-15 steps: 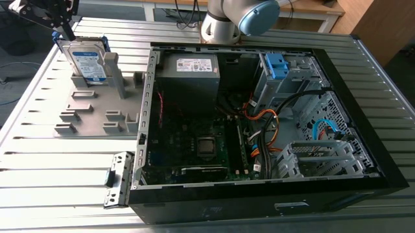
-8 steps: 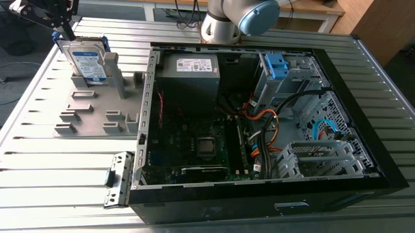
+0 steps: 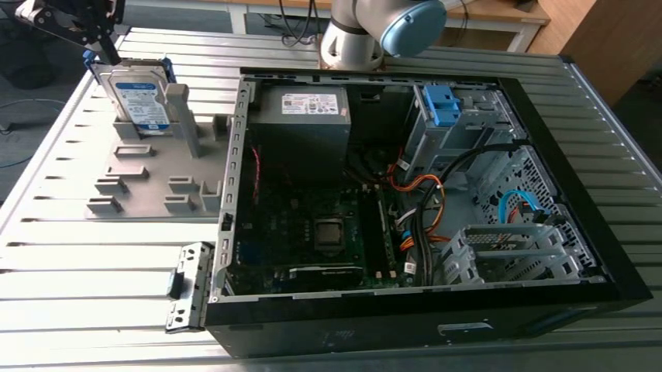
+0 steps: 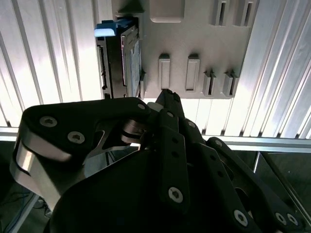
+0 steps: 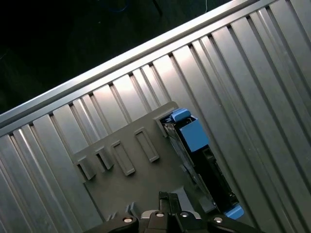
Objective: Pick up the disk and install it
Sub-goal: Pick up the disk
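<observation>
The disk (image 3: 139, 97) stands on edge in a slot of a grey fixture plate (image 3: 155, 167), which lies on the ribbed metal surface (image 3: 104, 263) at the exterior view's left. Its white-and-blue label faces the camera, and blue rails run along its edges.

The exterior view adds the wider setting. An open computer case (image 3: 414, 325) lies just beside the plate, toward the exterior view's right. Inside it are a grey box with a white sticker (image 3: 310, 128) and a small blue bracket (image 3: 439, 105). The arm (image 3: 367, 31) rises behind the case.

The wrist views give the disk from above instead. In the second wrist view the disk (image 4: 121, 58) appears edge-on as a dark slab with a blue rail at its far end. It is seated at one side of the plate (image 4: 194, 43), beside a row of empty slots, with the surface (image 4: 48, 48) all around. In the first wrist view the disk (image 5: 209, 167) shows its blue rail uppermost, at the edge of the plate (image 5: 136, 174) on the surface (image 5: 243, 73).

The tool (image 3: 104, 53) hangs above the disk's upper corner at the exterior view's left, very near its blue rail. In the second wrist view the tool (image 4: 166, 94) points at the plate just beside the disk. In the first wrist view the tool (image 5: 169, 198) sits over the plate, with the disk alongside it. The tool is closed. The disk rests in its slot, not gripped.
</observation>
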Available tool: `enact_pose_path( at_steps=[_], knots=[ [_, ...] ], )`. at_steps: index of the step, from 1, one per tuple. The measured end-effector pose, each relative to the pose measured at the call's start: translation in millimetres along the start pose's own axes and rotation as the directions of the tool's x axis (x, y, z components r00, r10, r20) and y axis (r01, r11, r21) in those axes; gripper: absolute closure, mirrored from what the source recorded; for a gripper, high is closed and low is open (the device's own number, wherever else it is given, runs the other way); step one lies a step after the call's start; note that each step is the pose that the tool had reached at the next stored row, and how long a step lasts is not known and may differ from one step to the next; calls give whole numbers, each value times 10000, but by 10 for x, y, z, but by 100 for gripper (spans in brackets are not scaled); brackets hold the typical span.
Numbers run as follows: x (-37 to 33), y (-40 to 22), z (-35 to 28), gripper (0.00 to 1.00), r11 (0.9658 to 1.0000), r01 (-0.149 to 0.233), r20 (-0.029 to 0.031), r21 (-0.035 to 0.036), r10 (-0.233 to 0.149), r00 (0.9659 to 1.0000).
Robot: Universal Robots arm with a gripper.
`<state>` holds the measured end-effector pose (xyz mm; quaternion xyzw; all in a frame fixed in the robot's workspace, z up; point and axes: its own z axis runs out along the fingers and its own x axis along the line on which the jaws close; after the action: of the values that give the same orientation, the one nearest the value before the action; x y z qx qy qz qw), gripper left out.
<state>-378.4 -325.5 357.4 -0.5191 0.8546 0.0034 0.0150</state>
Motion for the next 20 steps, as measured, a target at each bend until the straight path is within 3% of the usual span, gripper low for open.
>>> enact_pose_path(
  at_steps=[20],
  knots=[
    [0,0,0,89,9978,667,7,-20,-667,9978]
  ],
)
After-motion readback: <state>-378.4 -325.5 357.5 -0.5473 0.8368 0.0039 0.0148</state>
